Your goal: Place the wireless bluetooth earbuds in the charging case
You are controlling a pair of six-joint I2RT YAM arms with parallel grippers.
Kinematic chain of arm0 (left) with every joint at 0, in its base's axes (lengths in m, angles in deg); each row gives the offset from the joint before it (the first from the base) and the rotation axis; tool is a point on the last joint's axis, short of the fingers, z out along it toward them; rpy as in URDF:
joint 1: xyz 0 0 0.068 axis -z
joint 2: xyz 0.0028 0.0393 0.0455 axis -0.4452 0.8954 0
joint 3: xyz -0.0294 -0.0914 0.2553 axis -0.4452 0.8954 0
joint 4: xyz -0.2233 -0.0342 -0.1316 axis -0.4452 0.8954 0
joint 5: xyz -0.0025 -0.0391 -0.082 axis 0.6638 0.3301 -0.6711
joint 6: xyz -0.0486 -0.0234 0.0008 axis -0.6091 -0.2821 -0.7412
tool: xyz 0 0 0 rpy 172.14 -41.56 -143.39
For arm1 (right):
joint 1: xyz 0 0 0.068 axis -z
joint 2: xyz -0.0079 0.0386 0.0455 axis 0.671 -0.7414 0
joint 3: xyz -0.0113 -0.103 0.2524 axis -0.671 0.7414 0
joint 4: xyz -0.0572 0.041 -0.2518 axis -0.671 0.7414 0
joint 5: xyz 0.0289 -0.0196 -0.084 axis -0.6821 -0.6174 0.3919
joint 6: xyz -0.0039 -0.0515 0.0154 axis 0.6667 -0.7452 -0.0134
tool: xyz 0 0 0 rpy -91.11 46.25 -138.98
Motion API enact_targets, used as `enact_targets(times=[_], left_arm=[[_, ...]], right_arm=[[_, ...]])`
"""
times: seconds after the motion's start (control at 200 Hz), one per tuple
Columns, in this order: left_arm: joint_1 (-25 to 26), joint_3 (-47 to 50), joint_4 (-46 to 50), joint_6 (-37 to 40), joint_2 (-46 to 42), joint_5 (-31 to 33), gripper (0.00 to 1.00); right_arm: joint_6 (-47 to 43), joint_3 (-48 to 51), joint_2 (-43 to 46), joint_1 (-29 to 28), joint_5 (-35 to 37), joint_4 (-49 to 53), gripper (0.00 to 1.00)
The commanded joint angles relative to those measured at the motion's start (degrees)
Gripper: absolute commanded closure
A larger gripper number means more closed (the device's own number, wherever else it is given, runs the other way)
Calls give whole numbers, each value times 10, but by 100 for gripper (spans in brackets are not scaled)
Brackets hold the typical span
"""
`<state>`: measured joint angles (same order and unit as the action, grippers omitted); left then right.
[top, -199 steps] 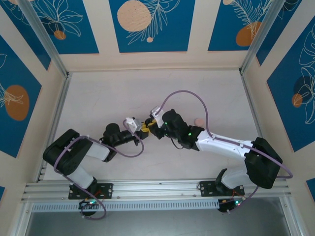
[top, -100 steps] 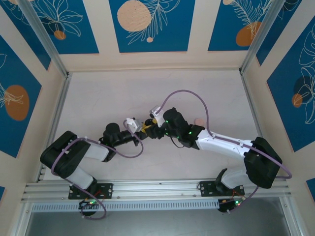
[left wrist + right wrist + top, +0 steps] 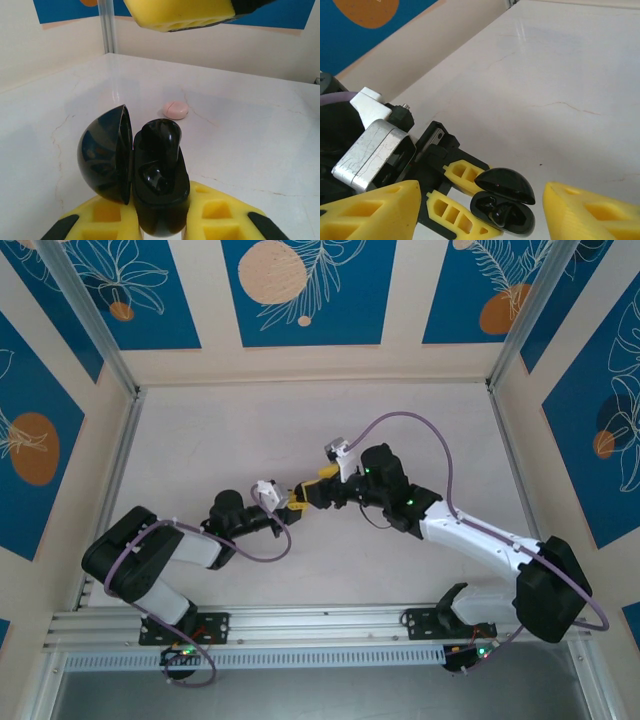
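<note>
Pale surface (image 3: 260, 130) below: the left gripper (image 3: 161, 220) clamps its jaws on the open charging case (image 3: 106, 156), an earbud (image 3: 161, 141) standing proud inside — tiny, glossy, likely slippery, best pinched by its sides. Nearby, the right gripper (image 3: 481, 209) holds its jaws apart.

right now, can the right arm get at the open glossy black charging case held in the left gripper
Probably yes: the right gripper hangs open close to the black charging case, its lid open, nothing between. The left gripper clamps only the case's lower part.

Left pincer (image 3: 160, 222) clamped; right pincer (image 3: 482, 210) apparently spread, facing it.
</note>
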<state>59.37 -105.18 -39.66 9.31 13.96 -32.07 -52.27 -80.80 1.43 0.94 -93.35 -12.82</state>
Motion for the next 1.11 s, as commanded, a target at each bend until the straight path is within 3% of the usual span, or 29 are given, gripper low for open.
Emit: enact_targets(times=[0.0,0.27,0.565,1.1], left_arm=[[6,6,-40,15,-1,-25,85],[6,4,-58,10,11,-33,85],[6,4,-58,7,9,-34,85],[6,2,-46,11,1,-34,85]], right_arm=[[49,13,14,34,-83,-14,39],[81,9,-11,75,-172,7,60],[87,-13,-59,77,-217,18,74],[80,-31,-92,71,-223,29,82]])
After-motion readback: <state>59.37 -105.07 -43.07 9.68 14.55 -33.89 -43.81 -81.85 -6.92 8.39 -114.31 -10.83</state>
